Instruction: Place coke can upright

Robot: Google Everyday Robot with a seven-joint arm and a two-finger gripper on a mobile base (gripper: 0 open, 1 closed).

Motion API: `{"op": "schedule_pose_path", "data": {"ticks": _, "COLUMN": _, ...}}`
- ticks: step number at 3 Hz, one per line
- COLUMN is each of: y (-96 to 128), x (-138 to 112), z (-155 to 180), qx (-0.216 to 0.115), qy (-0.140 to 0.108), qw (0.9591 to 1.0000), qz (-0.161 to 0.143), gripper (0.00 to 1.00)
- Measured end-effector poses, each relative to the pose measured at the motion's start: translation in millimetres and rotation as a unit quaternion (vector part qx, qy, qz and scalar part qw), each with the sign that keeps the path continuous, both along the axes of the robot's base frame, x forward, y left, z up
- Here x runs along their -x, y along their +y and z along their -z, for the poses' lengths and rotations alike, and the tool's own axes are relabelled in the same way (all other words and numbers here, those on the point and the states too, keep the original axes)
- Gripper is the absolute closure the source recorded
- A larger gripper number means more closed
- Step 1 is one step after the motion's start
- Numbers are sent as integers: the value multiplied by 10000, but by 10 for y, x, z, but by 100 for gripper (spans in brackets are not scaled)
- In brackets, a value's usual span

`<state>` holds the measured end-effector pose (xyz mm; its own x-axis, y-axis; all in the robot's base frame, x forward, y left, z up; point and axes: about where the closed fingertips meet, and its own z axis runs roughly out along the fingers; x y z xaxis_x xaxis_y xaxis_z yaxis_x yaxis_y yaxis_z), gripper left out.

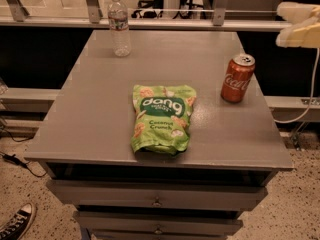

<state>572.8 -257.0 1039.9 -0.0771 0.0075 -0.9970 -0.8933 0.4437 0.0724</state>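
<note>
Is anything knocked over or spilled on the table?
No, nothing stands out. The can stands upright near the table's right edge. The bottle stands upright at the back left, and the snack bag lies flat in the middle. The gripper is open at the upper right, apart from the can.

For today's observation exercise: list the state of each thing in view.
coke can: upright on table, not held.
water bottle: upright, cap on.
snack bag: lying flat on table.
claw: open, empty, above and right of can.
</note>
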Motion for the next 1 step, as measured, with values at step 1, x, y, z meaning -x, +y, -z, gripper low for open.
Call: {"op": "schedule_pose_path", "data": {"ticks": 1, "y": 3, "x": 34, "z": -60, "qx": -36, "qy": -82, "qw": 10000, "qz": -16, "gripper": 0}}
